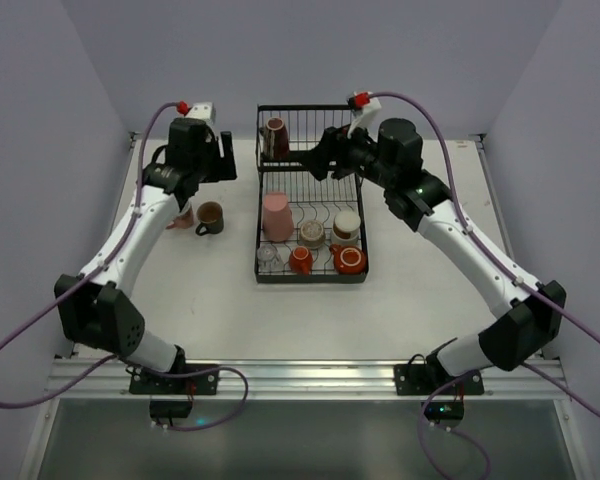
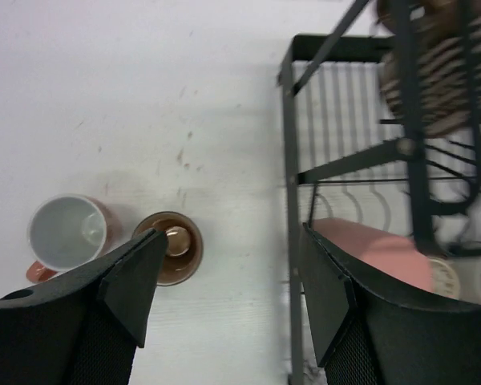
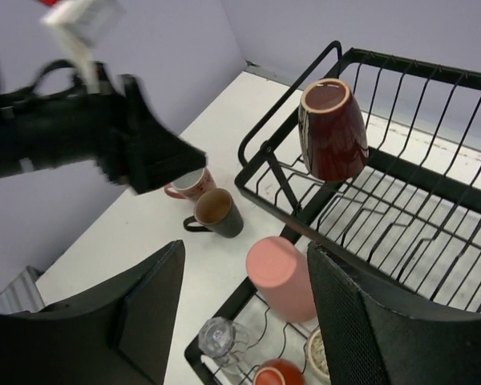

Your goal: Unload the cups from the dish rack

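a: as seen from above, rack (image 1: 259,240) at the far middle of the table (image 1: 280,320); cups inside?
b: brown mug (image 1: 274,138) in the raised basket; pink tumbler (image 1: 277,217), clear glass (image 1: 268,255), beige cups (image 1: 347,222) and orange-red cups (image 1: 348,260) in the lower tray; dark mug (image 1: 210,217) and pink mug (image 1: 183,220) out on the table, left of the rack.
a: from the left wrist?
b: left gripper (image 2: 232,241) with jaws apart, empty, above the table by the dark mug.
a: right wrist?
b: right gripper (image 3: 247,253) with jaws apart, gripping nothing, over the pink tumbler.
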Robot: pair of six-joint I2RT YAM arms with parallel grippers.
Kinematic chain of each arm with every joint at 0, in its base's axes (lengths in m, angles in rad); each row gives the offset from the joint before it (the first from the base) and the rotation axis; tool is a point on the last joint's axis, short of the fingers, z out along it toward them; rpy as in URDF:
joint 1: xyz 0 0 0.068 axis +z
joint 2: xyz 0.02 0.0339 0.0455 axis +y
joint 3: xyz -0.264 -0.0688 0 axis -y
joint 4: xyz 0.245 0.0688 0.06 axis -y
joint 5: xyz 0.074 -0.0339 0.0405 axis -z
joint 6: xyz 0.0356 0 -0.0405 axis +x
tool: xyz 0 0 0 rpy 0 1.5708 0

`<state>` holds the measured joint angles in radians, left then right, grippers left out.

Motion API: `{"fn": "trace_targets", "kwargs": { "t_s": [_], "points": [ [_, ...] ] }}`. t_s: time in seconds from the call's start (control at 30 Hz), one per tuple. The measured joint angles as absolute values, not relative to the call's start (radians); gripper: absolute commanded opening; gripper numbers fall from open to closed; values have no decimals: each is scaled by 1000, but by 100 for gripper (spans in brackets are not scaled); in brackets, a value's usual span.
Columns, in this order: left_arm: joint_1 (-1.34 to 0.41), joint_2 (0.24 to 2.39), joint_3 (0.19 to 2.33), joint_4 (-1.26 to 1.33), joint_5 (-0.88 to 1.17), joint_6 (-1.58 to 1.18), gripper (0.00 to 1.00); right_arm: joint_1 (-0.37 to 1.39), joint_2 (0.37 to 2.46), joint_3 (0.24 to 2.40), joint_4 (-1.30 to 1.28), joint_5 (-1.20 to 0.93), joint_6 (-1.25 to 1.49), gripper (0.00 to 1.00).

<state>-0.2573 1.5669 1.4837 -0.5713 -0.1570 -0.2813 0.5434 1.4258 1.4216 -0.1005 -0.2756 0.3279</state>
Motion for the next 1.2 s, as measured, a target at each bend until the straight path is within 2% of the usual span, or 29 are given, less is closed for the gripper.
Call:
{"fn": "trace_targets", "kwargs": {
  "t_s": [0.1,0.23,0.37,0.57,0.87,1.13,1.2],
  "points": [
    [-257,1422,1393,-467,-70,-303,74,543,1518,1521,-130,-273,286,64],
    [-258,1196,1220,-330,55,-339,75,543,1645,1658,-160,-266,243,72],
    [-258,1001,1075,-213,144,-369,76,543,1785,1805,-198,-251,208,76],
    [-258,787,911,-152,197,-375,78,548,1968,1987,-255,-243,159,80],
    [-258,730,814,-134,200,-373,78,558,2142,2146,-309,-200,115,82],
    [-258,770,804,-125,217,-373,78,558,2176,2158,-269,-173,112,75],
    [-257,771,804,-119,224,-374,78,559,2180,2158,-249,-174,112,69]
  ]
}}
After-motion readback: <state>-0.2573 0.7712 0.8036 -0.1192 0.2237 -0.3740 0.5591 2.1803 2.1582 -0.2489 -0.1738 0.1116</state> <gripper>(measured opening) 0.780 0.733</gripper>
